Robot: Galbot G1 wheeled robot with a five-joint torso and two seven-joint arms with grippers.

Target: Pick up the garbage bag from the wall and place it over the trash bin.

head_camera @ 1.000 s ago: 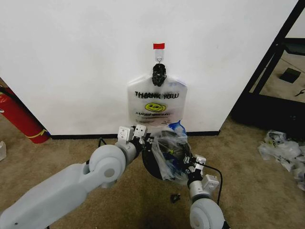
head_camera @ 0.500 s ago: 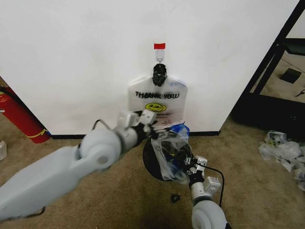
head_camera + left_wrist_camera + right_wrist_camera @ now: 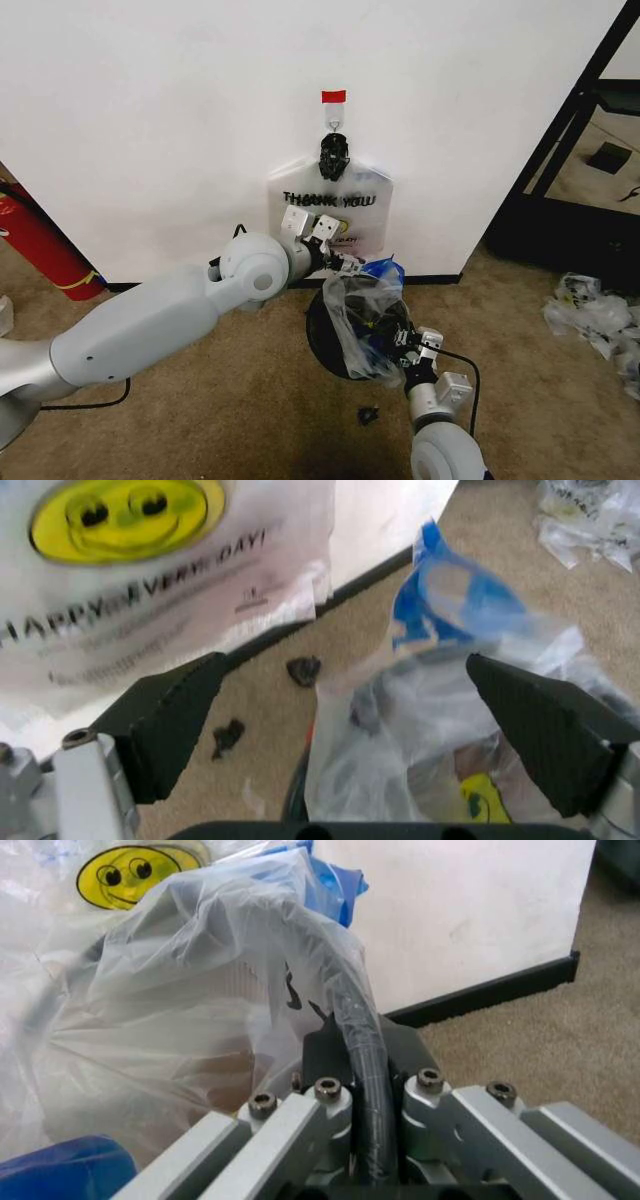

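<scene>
Garbage bag (image 3: 368, 312) drapes over the bin (image 3: 322, 340), pinned against its rim by the clenched right gripper (image 3: 365, 1065); left gripper (image 3: 345, 264) gapes just above, released.

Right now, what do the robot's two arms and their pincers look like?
Both arms wear smooth, rounded light-grey shells with round joint housings. The left pincer sits on a white, boxy wrist block; its fingers are black, wedge-shaped and fine-textured, on silver mounts. The right pincer has silver metal finger bars with hex bolts, black pads and a black cable looping past its wrist.
</scene>
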